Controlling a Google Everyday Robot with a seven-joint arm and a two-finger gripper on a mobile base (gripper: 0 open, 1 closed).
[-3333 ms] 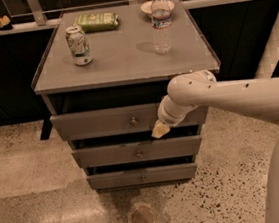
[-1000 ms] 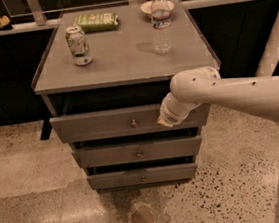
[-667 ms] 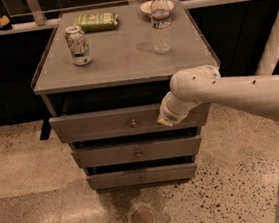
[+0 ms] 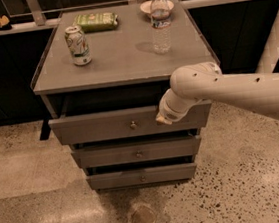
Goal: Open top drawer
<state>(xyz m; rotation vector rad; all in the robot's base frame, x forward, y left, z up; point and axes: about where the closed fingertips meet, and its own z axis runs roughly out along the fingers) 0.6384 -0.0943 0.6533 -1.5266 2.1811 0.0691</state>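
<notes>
The top drawer (image 4: pixel 101 127) is the widest of three grey-brown drawer fronts in the cabinet, with a small brass knob (image 4: pixel 133 125) at its middle. It stands slightly pulled out, with a dark gap above its front. My gripper (image 4: pixel 161 119) is at the end of the white arm (image 4: pixel 238 92) reaching in from the right. It rests against the drawer front, just right of the knob, about level with it. The narrower middle drawer (image 4: pixel 136 153) and the smallest bottom drawer (image 4: pixel 142 176) sit below.
On the cabinet top (image 4: pixel 123 60) stand a soda can (image 4: pixel 78 45), a green snack bag (image 4: pixel 96 21), a water bottle (image 4: pixel 160 23) and a white bowl (image 4: pixel 144 7). A round cup-like object (image 4: pixel 143 218) lies on the speckled floor in front. A white pole (image 4: pixel 277 37) slants at the right.
My gripper has risen from the drawer's lower edge to about the height of the knob. The drawer has come out slightly further.
</notes>
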